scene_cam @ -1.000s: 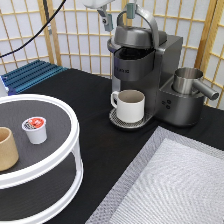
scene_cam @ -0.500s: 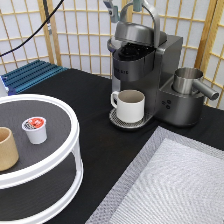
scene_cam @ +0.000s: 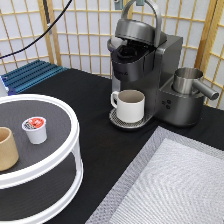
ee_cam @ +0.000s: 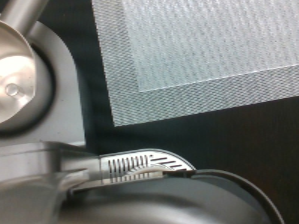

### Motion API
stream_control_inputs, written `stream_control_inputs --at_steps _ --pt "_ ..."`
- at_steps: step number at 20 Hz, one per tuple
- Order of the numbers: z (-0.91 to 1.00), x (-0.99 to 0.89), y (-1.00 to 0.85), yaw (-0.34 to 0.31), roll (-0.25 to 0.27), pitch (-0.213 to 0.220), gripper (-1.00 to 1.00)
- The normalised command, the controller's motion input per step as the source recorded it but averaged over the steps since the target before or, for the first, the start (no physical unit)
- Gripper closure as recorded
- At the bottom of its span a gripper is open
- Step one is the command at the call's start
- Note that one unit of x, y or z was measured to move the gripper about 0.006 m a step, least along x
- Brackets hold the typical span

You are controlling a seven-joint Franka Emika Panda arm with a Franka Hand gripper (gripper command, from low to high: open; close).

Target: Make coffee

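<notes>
No readable text is showing anywhere; the coffee pod (scene_cam: 34, 129) is bearing a red lid print too small to read.

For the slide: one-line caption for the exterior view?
Coffee machine lid open, white mug on its drip tray, coffee pod unloaded on the round tray; gripper mostly out of frame.

Nearly gone from the exterior view: the gripper, seen earlier near twelve o'clock above the coffee maker (scene_cam: 145, 75), now lifted mostly past the top edge. Handle and lid (scene_cam: 136, 30) left raised open.
</notes>
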Motion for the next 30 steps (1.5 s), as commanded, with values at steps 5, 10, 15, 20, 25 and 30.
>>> stream_control_inputs --at_steps 5,10,15,20,25,30 --pt "0.54 0.44 0.62 0.108 -0.004 0.291 -1.0" --pt "0.3 0.46 0.57 0.11 0.03 0.309 -1.0" --pt "0.44 0.35 0.29 0.076 0.005 0.255 -1.0" --pt "0.6 0.09 -0.55 0.0 0.003 0.092 -1.0" --pt "0.11 0.0 -1.0 0.0 0.025 0.001 -1.0" --pt "-0.22 -0.01 -1.0 0.0 0.081 -0.007 -1.0"
